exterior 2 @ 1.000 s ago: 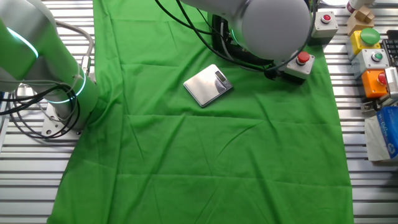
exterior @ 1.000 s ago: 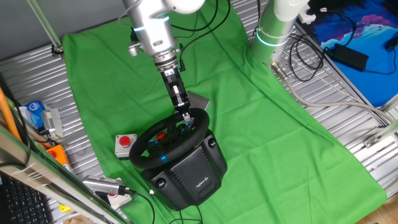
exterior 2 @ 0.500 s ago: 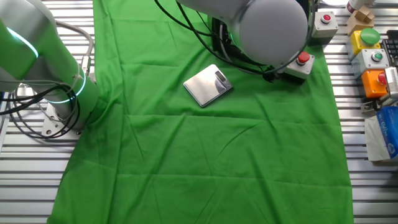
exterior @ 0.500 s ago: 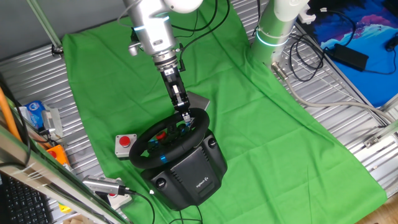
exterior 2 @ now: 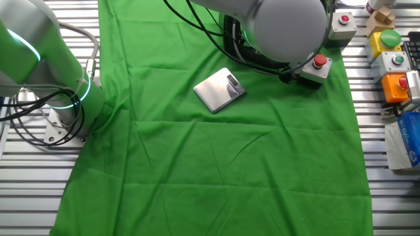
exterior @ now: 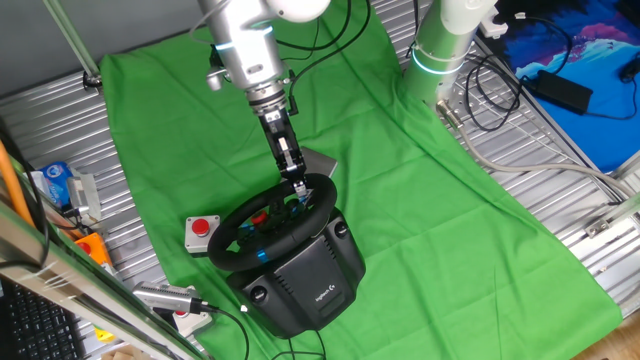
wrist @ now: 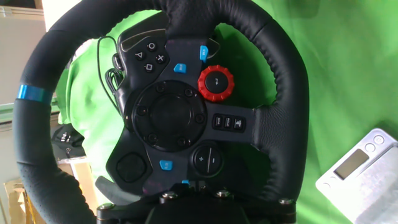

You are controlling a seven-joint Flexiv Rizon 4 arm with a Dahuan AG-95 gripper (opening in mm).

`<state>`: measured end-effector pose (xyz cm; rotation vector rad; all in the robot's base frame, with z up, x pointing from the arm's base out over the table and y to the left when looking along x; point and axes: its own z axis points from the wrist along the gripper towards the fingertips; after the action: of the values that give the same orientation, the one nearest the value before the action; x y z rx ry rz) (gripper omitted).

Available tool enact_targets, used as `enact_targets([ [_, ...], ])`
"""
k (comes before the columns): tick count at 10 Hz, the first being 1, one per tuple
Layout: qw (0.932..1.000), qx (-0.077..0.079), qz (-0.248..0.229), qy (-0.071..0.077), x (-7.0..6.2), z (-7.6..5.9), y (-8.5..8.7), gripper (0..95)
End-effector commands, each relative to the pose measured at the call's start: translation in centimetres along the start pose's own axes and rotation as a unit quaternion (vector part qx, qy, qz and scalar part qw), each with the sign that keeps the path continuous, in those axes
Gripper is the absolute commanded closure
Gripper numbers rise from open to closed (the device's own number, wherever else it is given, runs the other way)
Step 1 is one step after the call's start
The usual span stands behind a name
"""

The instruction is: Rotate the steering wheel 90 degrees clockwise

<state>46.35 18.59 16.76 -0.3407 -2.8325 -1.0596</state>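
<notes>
The steering wheel (exterior: 228, 233) is a black round rim on a bulky black base (exterior: 310, 275) at the near edge of the green cloth. In the hand view its rim (wrist: 283, 81) fills the frame, with a red dial (wrist: 216, 83) and blue buttons on the hub and a blue stripe (wrist: 28, 93) at the left. My gripper (exterior: 299, 190) reaches down onto the far side of the rim and looks shut on it. In the hand view the gripper (wrist: 194, 185) sits at the bottom, where its dark body hides the rim. In the other fixed view my arm (exterior 2: 282, 26) hides the wheel.
A small grey box with a red button (exterior: 201, 230) lies left of the wheel, also seen in the other fixed view (exterior 2: 317, 67). A silver scale (exterior 2: 220, 90) lies behind the wheel. A second robot base (exterior: 440, 50) stands at the cloth's far edge. Button boxes (exterior 2: 394, 62) line one side.
</notes>
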Motion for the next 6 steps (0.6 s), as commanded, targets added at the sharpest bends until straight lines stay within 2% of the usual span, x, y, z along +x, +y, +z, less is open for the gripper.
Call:
enact_targets([
  [1, 1.0000, 0.000, -0.003, 0.000, -0.04, 0.00, 0.02, 95.0],
  [6, 1.0000, 0.001, -0.004, 0.003, -0.01, -0.01, 0.03, 95.0],
])
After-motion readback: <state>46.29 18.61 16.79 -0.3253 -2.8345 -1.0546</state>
